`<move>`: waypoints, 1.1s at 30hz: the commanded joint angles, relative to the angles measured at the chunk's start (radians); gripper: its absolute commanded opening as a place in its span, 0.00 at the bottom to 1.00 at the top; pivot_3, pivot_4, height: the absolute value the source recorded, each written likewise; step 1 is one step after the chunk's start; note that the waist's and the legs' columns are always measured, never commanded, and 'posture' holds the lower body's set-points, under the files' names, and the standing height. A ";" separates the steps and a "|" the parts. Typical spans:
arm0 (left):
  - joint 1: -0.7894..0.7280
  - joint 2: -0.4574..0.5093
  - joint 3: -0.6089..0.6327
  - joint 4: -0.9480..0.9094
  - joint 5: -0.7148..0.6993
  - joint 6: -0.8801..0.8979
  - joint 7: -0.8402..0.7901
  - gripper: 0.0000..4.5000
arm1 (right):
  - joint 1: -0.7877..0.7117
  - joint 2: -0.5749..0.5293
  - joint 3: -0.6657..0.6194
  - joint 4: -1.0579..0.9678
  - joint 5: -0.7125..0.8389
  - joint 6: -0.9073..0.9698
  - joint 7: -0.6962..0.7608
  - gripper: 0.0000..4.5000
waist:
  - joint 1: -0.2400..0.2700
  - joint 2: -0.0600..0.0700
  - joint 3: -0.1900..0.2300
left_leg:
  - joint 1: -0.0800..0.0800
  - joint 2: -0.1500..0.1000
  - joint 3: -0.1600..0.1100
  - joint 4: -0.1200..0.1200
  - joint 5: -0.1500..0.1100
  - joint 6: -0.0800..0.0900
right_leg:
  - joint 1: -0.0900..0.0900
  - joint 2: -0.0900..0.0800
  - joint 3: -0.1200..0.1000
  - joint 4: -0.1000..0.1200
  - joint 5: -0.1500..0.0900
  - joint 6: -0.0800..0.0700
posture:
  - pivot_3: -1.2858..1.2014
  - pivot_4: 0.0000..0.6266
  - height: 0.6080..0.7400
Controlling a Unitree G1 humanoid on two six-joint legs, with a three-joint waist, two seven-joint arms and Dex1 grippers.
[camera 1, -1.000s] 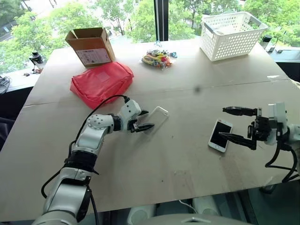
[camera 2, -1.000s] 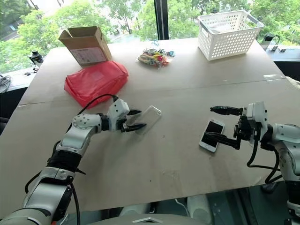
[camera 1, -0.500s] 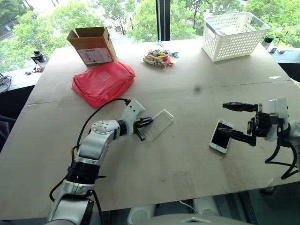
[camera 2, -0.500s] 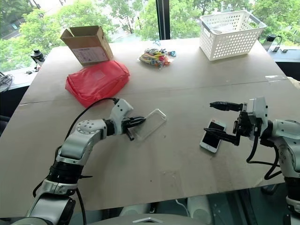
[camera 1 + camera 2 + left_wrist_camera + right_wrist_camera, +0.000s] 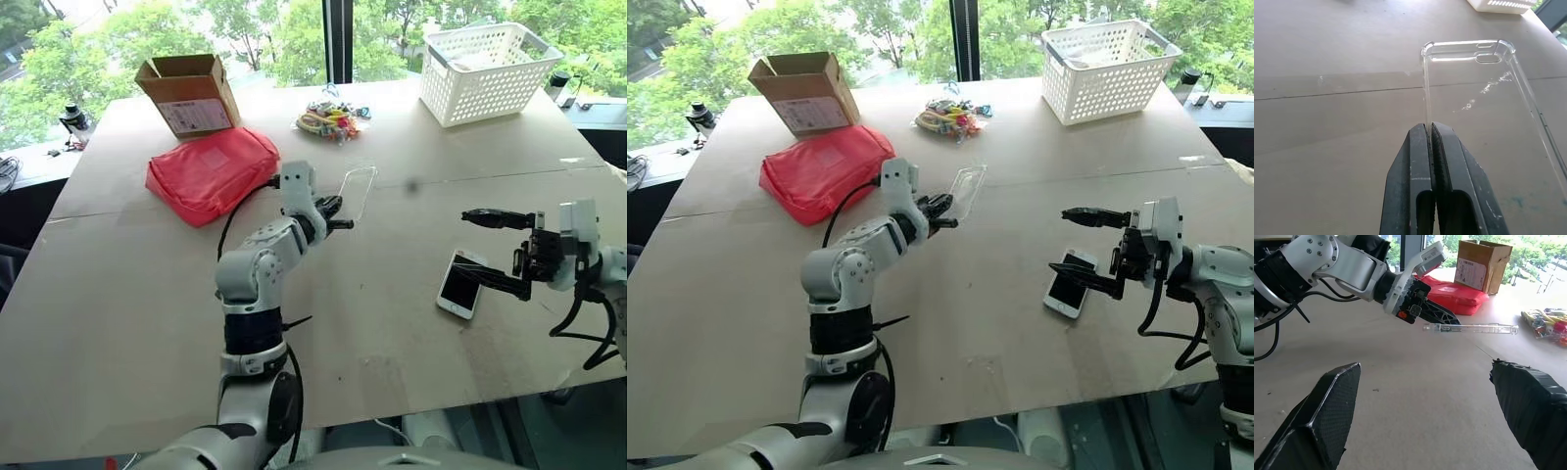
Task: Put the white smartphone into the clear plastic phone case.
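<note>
The clear plastic phone case [image 5: 359, 190] hangs above the middle of the table, held up off the surface by one long edge. My left gripper [image 5: 334, 212] is shut on that edge; in the left wrist view its fingertips [image 5: 1422, 131] pinch the thin rim of the case [image 5: 1474, 83]. The white smartphone [image 5: 460, 284] lies flat on the table at the right, screen up. My right gripper [image 5: 471, 247] stands open just right of the phone, one finger over it, nothing between its fingers. The right wrist view shows the case [image 5: 1471, 328] edge-on beyond the right gripper's open fingers [image 5: 1327, 416].
A red pouch [image 5: 211, 171] lies at the back left with an open cardboard box [image 5: 191, 93] behind it. A bundle of colourful small items [image 5: 331, 122] sits at the back middle and a white basket [image 5: 490, 59] at the back right. The table's front edge runs near me.
My left gripper has shut on the case's edge, lifted it off the table, and carried it up and to the right while rolling. The right gripper and phone have stayed put.
</note>
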 commanded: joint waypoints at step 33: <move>-0.063 0.530 -0.283 0.172 -0.042 -0.489 -0.764 0.99 | -0.006 0.013 -0.010 -0.019 -0.004 -0.041 -0.037 1.00 | -0.009 -0.003 0.002 | 0.001 0.000 0.005 -0.001 0.003 -0.005 | -0.001 0.002 0.000 0.001 0.000 -0.001 | 0.52 0.24 1.00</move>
